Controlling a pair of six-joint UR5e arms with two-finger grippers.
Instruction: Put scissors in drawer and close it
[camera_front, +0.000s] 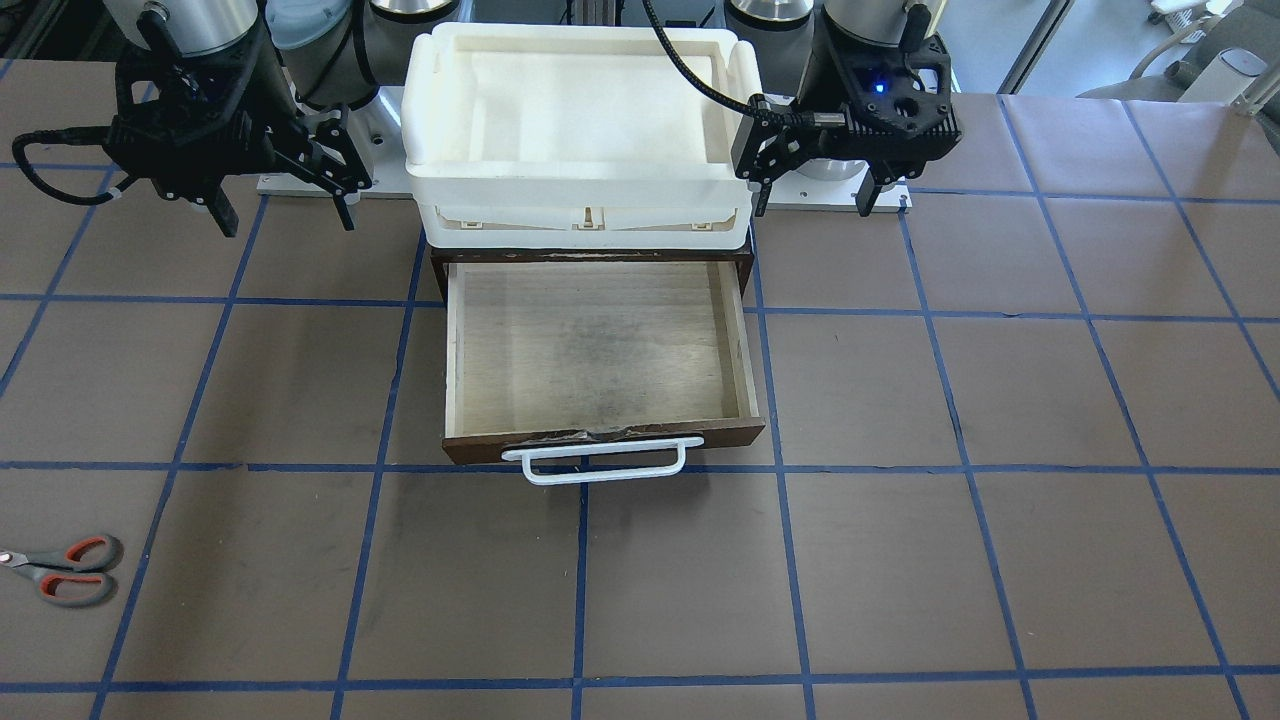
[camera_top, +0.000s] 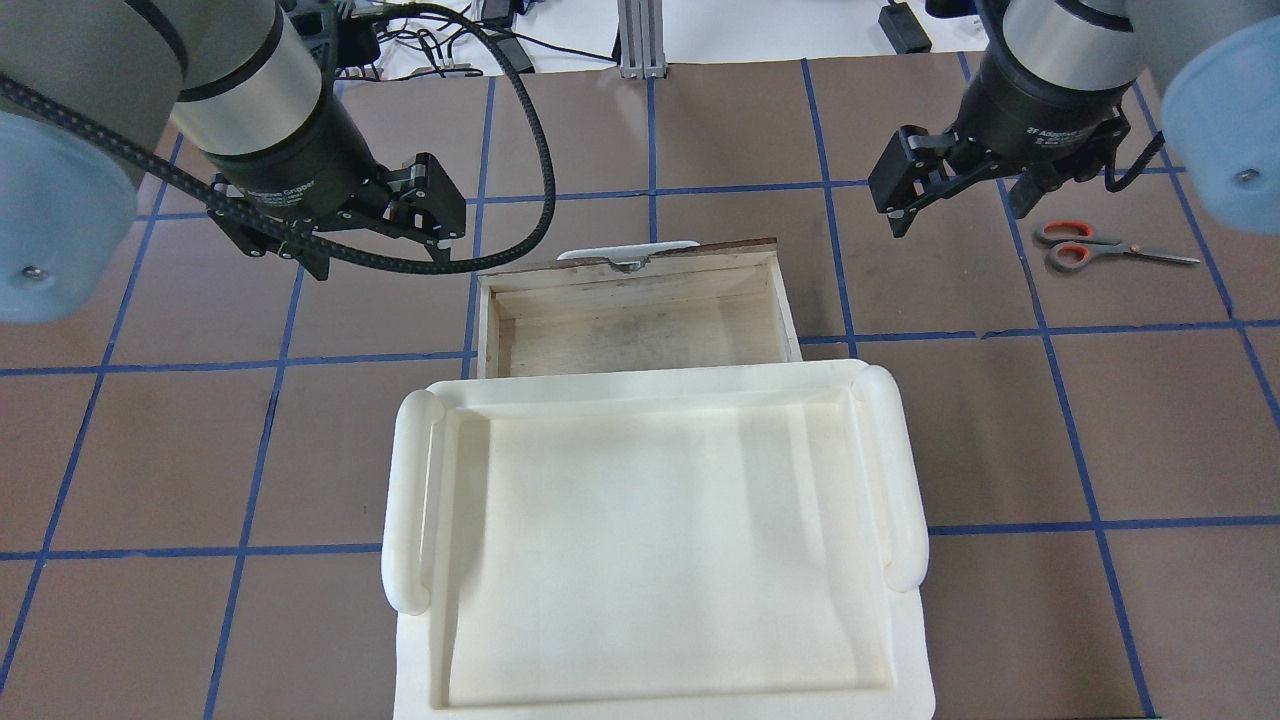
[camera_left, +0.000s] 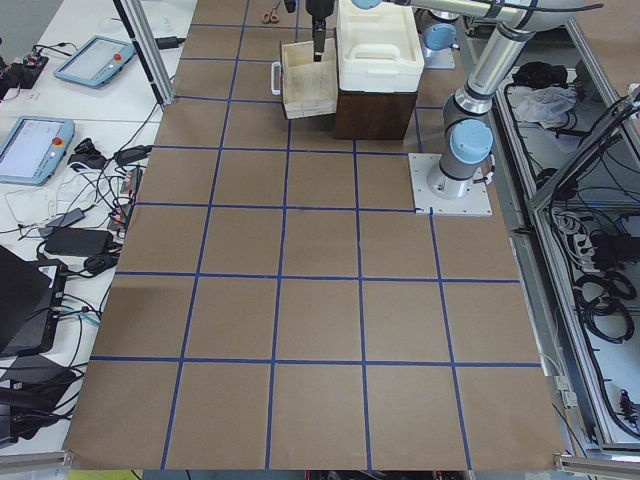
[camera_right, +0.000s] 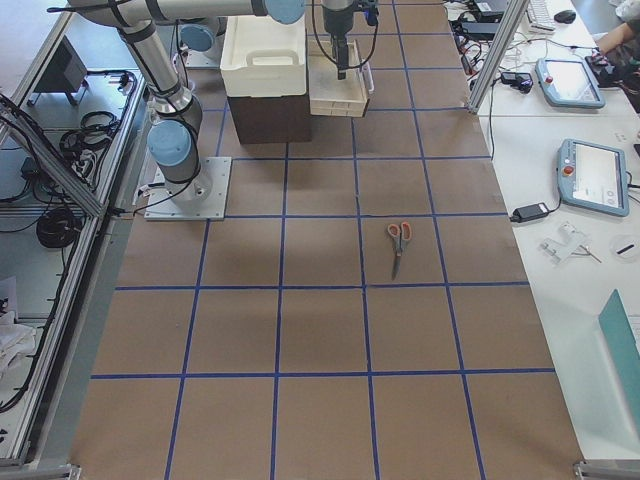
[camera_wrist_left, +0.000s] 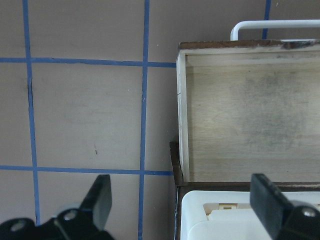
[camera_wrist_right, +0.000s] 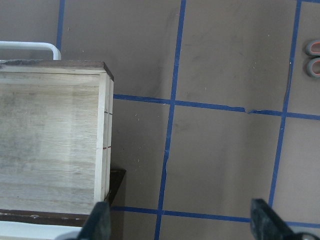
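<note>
The scissors (camera_front: 60, 570), grey handles lined orange-red, lie flat on the brown table far to the robot's right; they also show in the overhead view (camera_top: 1085, 250) and at the right edge of the right wrist view (camera_wrist_right: 314, 59). The wooden drawer (camera_front: 755, 370) is pulled open and empty, its white bar handle (camera_front: 600, 460) facing away from the robot. My right gripper (camera_top: 957, 215) is open and empty, hovering between the drawer and the scissors. My left gripper (camera_top: 375, 255) is open and empty, hovering beside the drawer's other side.
A white plastic tray (camera_top: 410, 500) sits on top of the dark cabinet (camera_right: 268, 118) that holds the drawer. Blue tape lines grid the brown table. Tablets and cables lie on the side benches (camera_right: 590, 170) beyond the table's edge.
</note>
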